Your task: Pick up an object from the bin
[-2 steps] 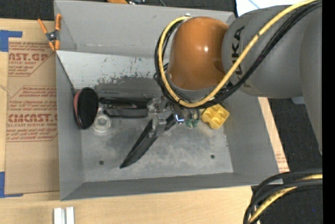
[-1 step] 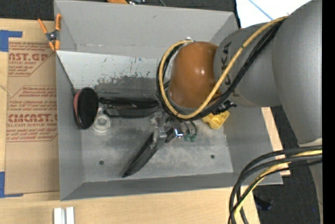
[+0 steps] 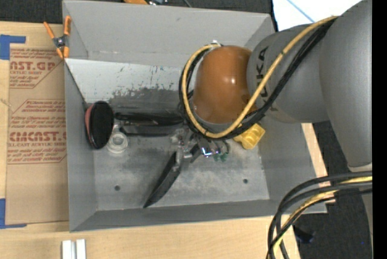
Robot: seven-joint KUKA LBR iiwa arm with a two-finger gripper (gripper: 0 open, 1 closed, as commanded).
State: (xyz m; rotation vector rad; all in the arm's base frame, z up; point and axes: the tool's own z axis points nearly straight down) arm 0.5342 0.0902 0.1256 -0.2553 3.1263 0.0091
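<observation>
Jaws — open or closed, I cannot tell — hang over the far end of the black curved strip, which may pivot loose if pinched there.

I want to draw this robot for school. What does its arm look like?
The arm is a fat, rounded, silver-grey tube with black letters on it. Its wrist wears a shiny orange-brown dome. Yellow and black cables loop round the dome. The gripper below is small, dark and metallic.
</observation>
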